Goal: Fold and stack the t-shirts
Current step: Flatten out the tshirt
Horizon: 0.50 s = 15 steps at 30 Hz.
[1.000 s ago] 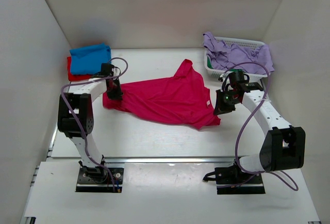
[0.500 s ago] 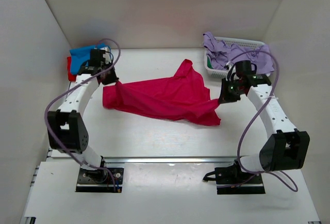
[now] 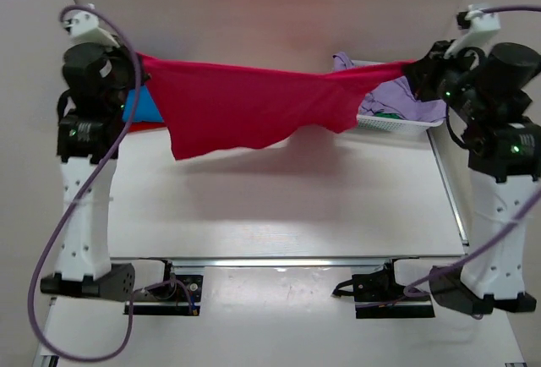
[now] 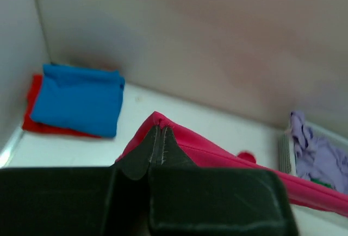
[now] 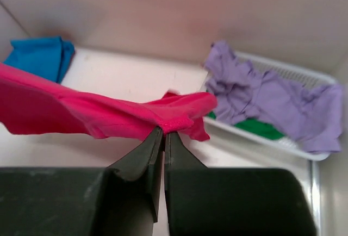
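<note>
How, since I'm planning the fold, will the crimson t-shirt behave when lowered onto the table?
Probably floppy: the crimson t-shirt sags between the left gripper and right gripper. Likely light: two pinched edges alone carry it. It may bunch on landing, since its lower edge hangs unevenly.

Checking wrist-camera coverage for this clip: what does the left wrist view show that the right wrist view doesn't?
Only left wrist: the red shirt under the folded blue shirt, and the left hand shut on the crimson-pink shirt. Only right wrist: the right hand shut on that shirt's other end, and the basket along its full length. Both: the crimson-pink shirt, blue shirt and purple cloth.
</note>
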Available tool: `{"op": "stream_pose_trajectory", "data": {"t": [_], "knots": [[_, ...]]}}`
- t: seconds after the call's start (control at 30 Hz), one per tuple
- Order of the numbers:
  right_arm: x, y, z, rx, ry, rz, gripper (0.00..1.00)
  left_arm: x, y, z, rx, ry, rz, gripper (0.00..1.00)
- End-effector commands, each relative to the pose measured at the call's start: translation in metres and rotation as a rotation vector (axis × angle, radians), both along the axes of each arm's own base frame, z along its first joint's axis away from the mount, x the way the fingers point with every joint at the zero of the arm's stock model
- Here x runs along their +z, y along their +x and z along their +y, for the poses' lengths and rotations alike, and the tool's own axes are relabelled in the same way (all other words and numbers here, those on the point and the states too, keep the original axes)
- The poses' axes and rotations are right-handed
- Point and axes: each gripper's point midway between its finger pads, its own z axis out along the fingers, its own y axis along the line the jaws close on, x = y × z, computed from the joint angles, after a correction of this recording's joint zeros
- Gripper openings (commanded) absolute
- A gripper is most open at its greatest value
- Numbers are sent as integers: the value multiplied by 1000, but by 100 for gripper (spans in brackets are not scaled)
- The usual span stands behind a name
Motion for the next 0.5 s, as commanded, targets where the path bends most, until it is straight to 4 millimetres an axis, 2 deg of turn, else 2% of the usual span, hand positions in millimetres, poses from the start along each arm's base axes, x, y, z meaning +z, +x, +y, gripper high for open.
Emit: {"op": "stream_pose_trajectory", "data": {"t": [0.0, 0.07, 0.2, 0.27, 0.3, 0.37, 0.4, 0.47], "knots": [[47, -28, -3, -8, 27, -156, 0, 62, -59, 18, 106, 44, -139, 0], [59, -44, -2, 2, 60, -208, 0, 81, -84, 15, 111, 40, -186, 0], [80, -70, -3, 7, 75, -282, 0, 68, -101, 24, 149, 49, -169, 0], [93, -85, -1, 24, 73, -339, 0, 70, -115, 28, 160, 37, -187, 0], [96, -88, 1, 32, 70, -355, 0, 70, -116, 27, 154, 27, -189, 0], [111, -106, 7, 68, 88, -404, 0, 85, -130, 28, 153, 14, -230, 0], [114, -107, 8, 73, 92, -415, 0, 97, -135, 27, 148, 6, -254, 0], [130, -119, 13, 109, 110, -464, 0, 108, -140, 24, 138, 2, -274, 0]]}}
